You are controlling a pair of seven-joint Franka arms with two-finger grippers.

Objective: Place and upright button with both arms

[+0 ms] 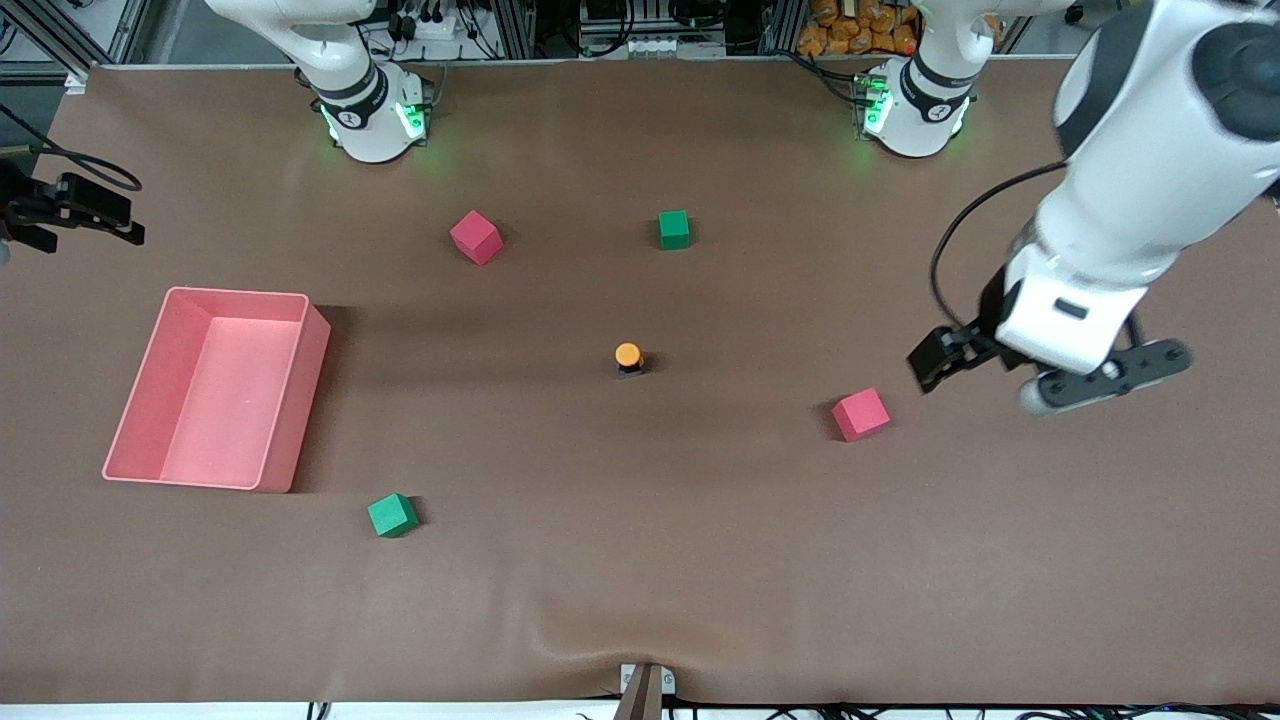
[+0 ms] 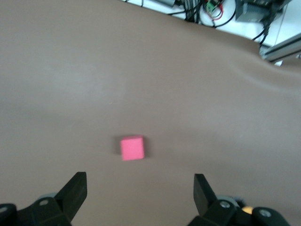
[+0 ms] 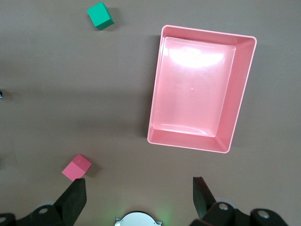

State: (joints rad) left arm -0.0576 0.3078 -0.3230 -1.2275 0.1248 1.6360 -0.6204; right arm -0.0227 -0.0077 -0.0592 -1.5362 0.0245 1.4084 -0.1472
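Meanwhile, my right tool (image 3: 136, 194) hung released over the table's (image 1: 700, 560) right-arm end, above the pink bin (image 1: 150, 410). At mid-table I saw the orange-capped button (image 1: 628, 358) standing upright, cap up, untouched, well apart from both tools. My left tool (image 2: 140, 194) hung released too, gripping nothing, over a red cube (image 2: 132, 148) toward the left arm's end.

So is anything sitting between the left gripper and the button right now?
A red cube lies on the table roughly between the open left gripper and the button, slightly nearer the front camera than the straight line. Otherwise only bare tabletop separates them.
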